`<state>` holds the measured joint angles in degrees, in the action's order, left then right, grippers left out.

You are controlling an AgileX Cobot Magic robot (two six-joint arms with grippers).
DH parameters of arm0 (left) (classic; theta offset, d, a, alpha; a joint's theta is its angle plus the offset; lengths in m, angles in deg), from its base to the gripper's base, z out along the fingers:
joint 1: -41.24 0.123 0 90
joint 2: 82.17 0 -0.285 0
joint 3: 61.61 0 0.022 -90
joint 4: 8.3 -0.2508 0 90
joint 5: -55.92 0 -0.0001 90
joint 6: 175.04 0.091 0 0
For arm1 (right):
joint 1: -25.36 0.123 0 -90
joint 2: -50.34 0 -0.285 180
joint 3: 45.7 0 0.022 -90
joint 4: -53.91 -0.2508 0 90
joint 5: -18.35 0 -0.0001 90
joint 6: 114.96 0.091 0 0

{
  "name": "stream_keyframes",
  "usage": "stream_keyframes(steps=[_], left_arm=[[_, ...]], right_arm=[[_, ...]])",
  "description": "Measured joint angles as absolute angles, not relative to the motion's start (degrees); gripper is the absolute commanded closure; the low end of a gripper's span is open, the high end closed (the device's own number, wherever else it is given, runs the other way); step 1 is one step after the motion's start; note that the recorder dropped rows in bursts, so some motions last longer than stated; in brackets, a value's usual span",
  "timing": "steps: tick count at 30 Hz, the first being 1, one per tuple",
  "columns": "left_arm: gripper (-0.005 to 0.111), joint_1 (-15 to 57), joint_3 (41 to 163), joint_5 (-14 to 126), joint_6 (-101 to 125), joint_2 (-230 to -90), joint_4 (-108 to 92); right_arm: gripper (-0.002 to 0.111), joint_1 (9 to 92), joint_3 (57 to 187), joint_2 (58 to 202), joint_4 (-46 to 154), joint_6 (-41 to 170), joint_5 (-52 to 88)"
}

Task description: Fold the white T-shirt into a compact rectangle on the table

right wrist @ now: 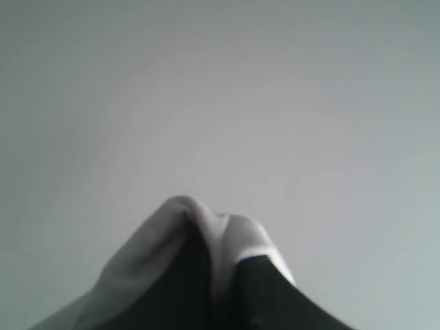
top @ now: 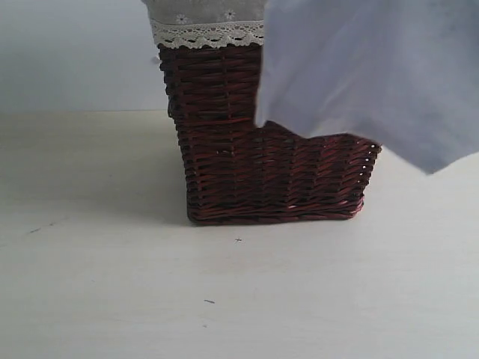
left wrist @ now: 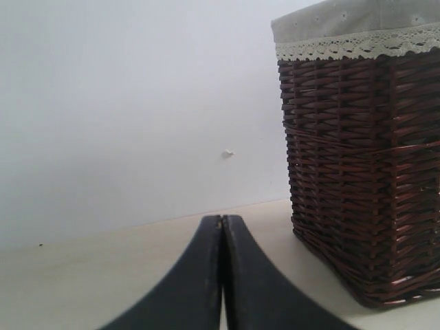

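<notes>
The white T-shirt (top: pixel 367 75) hung in the air at the upper right of the exterior view. Its lower edge dangled in front of the wicker basket (top: pixel 247 164) and clear of the tabletop (top: pixel 112 284). The right pincer (right wrist: pixel 230 265) was clenched on a bunch of its cloth, which draped over both dark fingers. The left pincer (left wrist: pixel 222 220) was clenched on nothing, its fingers pressed together well above the tabletop, near the basket.

We judged the step in hand to be bringing the shirt out to be spread. To do it well, we would carry it over the bare tabletop in front of the basket, let the hanging edge land first, then draw the rest down flat. We would also keep the cloth off the rough wicker. The left pincer would have to open and take a second corner.

Much was hidden from us. The frame cut off the shirt's top, and no red patch, tag or sleeve showed, so we could not tell which part was gripped. We also could not tell whether the cloth touched the basket or trailed inside it. Neither arm showed in the exterior view.
</notes>
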<state>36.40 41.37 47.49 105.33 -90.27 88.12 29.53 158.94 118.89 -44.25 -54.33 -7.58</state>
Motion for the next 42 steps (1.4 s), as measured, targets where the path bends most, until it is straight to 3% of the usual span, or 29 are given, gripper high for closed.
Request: stream_keyframes(steps=[15, 36, 42], left_arm=[[0.107, 36.40, 41.37, 47.49, 105.33, -90.27, 88.12], [0.107, 36.40, 41.37, 47.49, 105.33, -90.27, 88.12], [0.107, 36.40, 41.37, 47.49, 105.33, -90.27, 88.12]], right_arm=[[0.108, 29.53, 175.33, 118.37, -45.06, -50.21, -7.58], [0.108, 29.53, 177.16, 110.78, -45.26, -40.13, -8.54], [0.108, 30.07, 177.25, 107.87, -30.93, -30.65, -8.43]])
